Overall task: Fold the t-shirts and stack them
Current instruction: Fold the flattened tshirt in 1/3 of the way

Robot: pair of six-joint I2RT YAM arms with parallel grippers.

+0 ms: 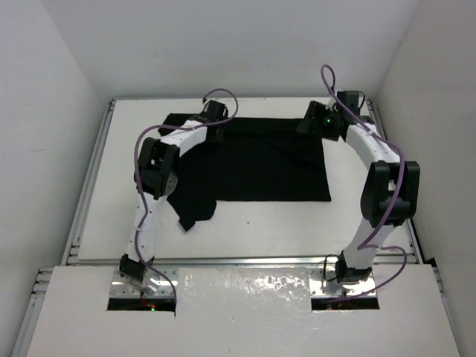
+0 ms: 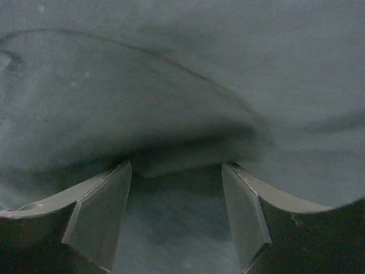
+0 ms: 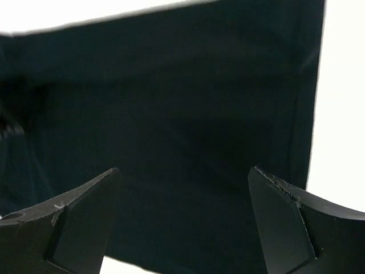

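shirt status from our rig: the black t-shirt [image 1: 260, 167] lies spread on the white bench [image 1: 260, 230], in the far half, toward 12 o'clock from the bench middle. its right part is flat and roughly rectangular, with a straight edge along the 3 o'clock side. the left part is bunched up, and a flap of it trails toward 7 o'clock, close to the left arm [image 1: 158, 167].

from the top camera we've got the left tool [image 1: 210, 119] at about 11 o'clock, over the shirt's far part, well in from its far left corner, and the right tool [image 1: 318, 119] at about 1 o'clock, over the far right corner.

on the left wrist camera the fingers [image 2: 100, 220] are spread apart. cloth fills the whole view, and a hump of fabric rises just past the tips, toward 12 o'clock. more cloth sits in the gap between them, but we can't tell if the tips actually press on it.

the right wrist camera is the same story: fingers [image 3: 80, 222] wide apart with nothing pinched, smooth dark cloth under them, and the shirt's edge with bare bench at 3 o'clock.
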